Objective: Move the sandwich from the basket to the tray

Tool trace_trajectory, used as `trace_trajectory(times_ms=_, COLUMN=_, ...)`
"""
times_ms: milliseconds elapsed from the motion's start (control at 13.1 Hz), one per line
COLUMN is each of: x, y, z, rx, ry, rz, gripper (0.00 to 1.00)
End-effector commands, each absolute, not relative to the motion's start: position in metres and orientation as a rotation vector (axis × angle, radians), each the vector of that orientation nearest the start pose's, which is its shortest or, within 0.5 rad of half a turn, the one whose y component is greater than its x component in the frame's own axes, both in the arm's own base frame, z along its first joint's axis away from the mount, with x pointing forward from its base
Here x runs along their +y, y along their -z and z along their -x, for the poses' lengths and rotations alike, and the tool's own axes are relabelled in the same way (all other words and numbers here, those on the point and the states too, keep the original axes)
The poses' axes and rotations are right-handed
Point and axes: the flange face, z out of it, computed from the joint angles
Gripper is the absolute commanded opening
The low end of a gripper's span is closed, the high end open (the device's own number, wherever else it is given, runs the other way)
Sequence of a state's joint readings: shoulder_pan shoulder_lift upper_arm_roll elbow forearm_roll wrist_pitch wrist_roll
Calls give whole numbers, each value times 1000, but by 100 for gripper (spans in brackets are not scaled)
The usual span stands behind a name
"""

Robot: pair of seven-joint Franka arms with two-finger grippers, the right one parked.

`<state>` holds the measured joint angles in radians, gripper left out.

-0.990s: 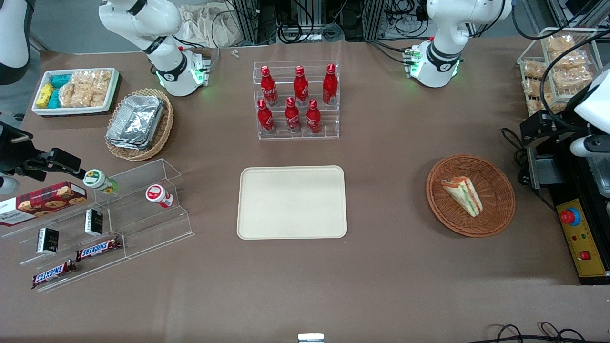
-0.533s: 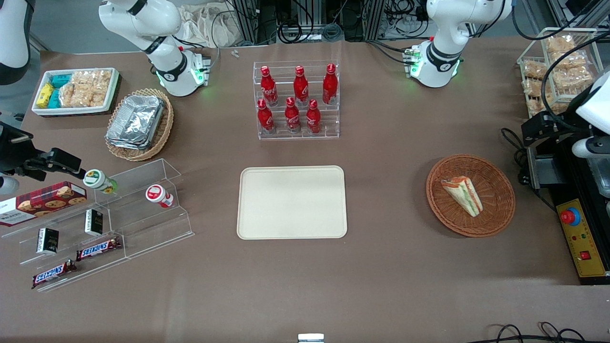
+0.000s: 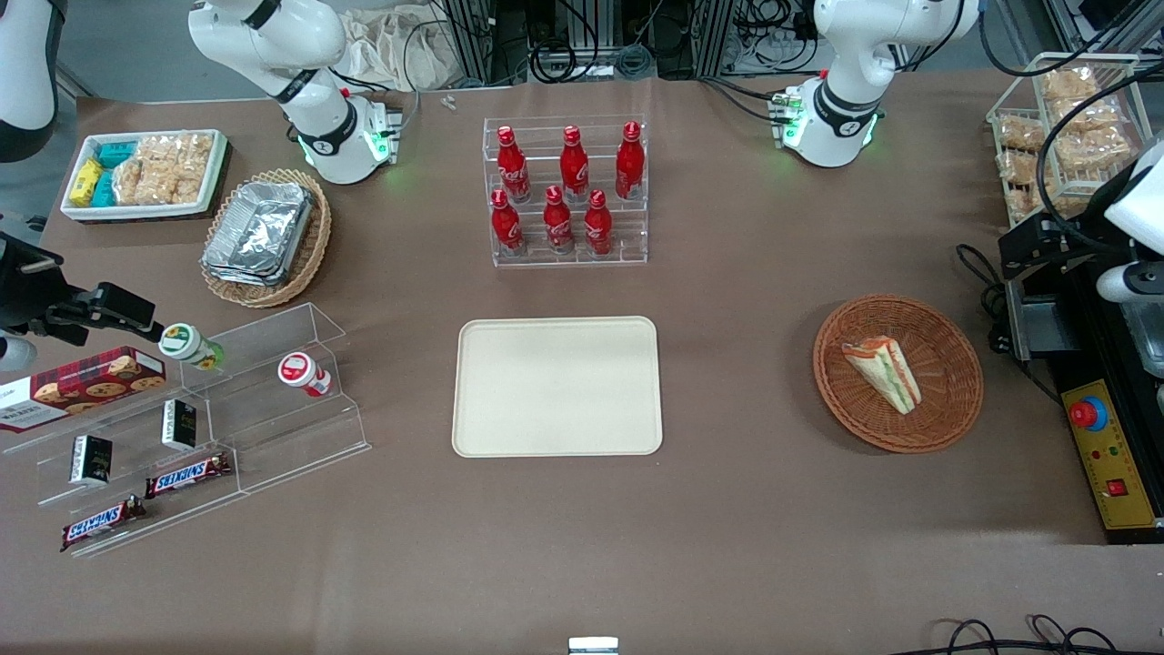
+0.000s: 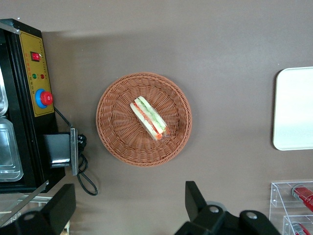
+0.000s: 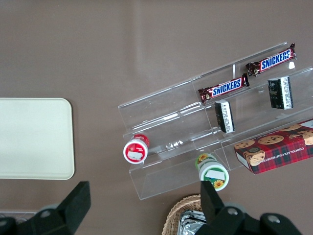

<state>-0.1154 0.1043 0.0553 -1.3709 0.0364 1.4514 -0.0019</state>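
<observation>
Only our left arm has shifted since a second ago, its black and white parts at the working arm's end of the desk (image 3: 746,546) sitting a touch lower in the front view; nothing on the desk has moved. Our gripper (image 4: 129,208) hangs high above the desk beside the basket (image 4: 112,142), its two fingers (image 4: 194,196) spread wide apart and holding nothing. Between it and the basket we see only bare desk. Just beside the basket, toward the working arm's end, stand a black control box (image 3: 1114,459) with a red stop button (image 3: 1088,414) and a loose black cable (image 4: 83,174). The sandwich (image 3: 884,371) lies in the basket, about at its middle, touching the weave, with its filling edge showing. The tray (image 3: 557,387) lies flat at the middle of the desk, well apart from the basket, with nothing on it. A clear rack (image 3: 568,196) farther from the front camera than the tray holds six red bottles (image 3: 561,218) in two rows. Toward the parked arm's end, a tan basket (image 3: 305,264) holds foil containers (image 3: 259,232), a white bin (image 3: 145,175) holds snack packets, and a clear stepped shelf (image 3: 209,428) carries Snickers bars (image 3: 186,474), a cookie box (image 3: 82,387) and two small cups (image 3: 305,374).
</observation>
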Motion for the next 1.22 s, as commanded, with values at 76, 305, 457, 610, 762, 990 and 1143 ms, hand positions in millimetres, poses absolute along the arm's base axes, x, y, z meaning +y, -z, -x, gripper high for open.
trace_trajectory(times_ms=76, x=-33, y=-635, z=-582, rx=67, ry=-85, rz=3091, gripper=99)
trace_trajectory(times_ms=305, x=-36, y=-617, z=-590, rx=65, ry=-81, rz=3107, gripper=98)
trace_trajectory(times_ms=457, x=-35, y=-600, z=-592, rx=46, ry=-96, rz=3115, gripper=98)
trace_trajectory(times_ms=610, x=-35, y=-576, z=-594, rx=-38, ry=-97, rz=3113, gripper=99)
trace_trajectory(times_ms=762, x=-35, y=-541, z=-593, rx=-177, ry=-94, rz=3098, gripper=99)
trace_trajectory(times_ms=990, x=-38, y=-470, z=-581, rx=-475, ry=-78, rz=3064, gripper=99)
trace_trajectory(times_ms=1143, x=-38, y=-421, z=-573, rx=-612, ry=-101, rz=3029, gripper=99)
